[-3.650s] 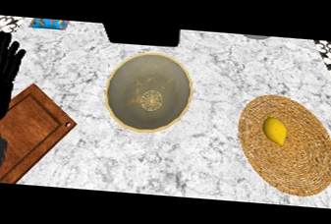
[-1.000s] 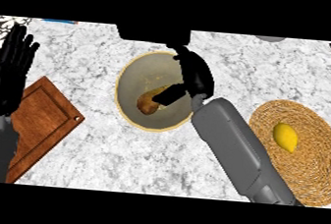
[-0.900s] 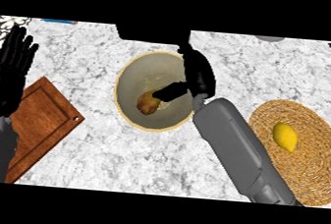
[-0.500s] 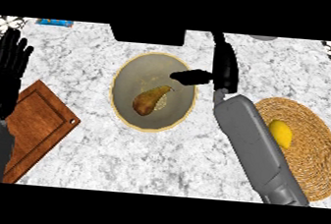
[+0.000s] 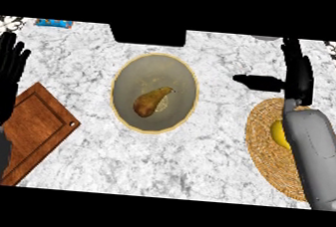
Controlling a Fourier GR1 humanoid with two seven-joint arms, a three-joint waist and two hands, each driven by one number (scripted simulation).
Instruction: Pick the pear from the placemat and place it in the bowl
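The brown pear [image 5: 151, 101] is lying inside the round tan bowl [image 5: 160, 70]. The robot's right hand [image 5: 296, 70] is hanging open just to the right of the bowl, fingers straight, holding nothing. It is hovering over the far edge of the round woven straw placemat [image 5: 261, 138], where a yellow fruit [image 5: 276, 131] is peeking out. The job looks done. To finish well, the hand should go up and away without bumping the bowl or fruit. The left hand [image 5: 0, 80] is resting open at the left edge.
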